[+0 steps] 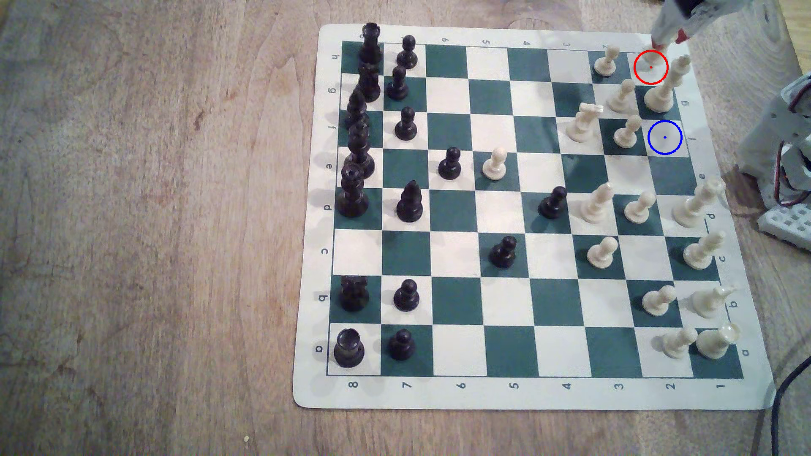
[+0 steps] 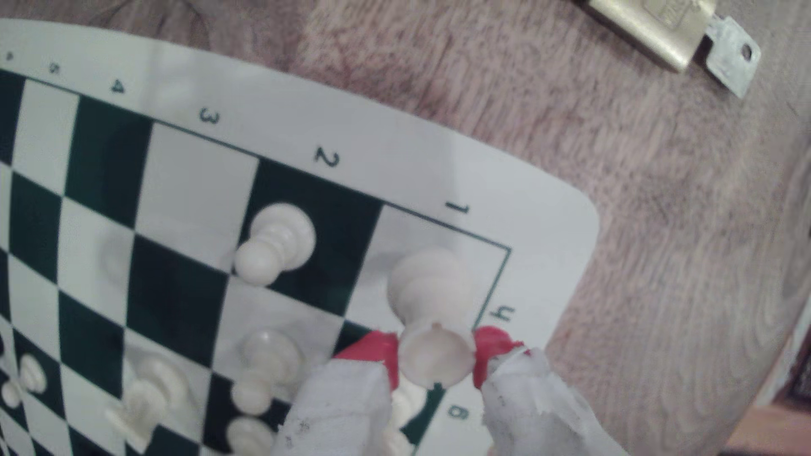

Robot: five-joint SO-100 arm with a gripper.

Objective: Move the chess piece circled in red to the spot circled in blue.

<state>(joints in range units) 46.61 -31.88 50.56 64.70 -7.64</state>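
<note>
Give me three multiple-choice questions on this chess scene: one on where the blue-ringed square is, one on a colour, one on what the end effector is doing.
1. In the exterior view, where is the blue-ringed square?
A) by the right edge of the board
B) at the board's centre
C) among the black pieces

2. What colour are the fingertips of the end effector?
A) blue
B) red
C) green

3. What is the end effector doing?
A) hanging open, away from every piece
B) gripping a black pawn
C) closed on the top of the cream rook

Answers: A, it lies just right of a cream pawn, in the last column; B, red pads show in the wrist view; C, the pads touch both sides of the rook's top.
</note>
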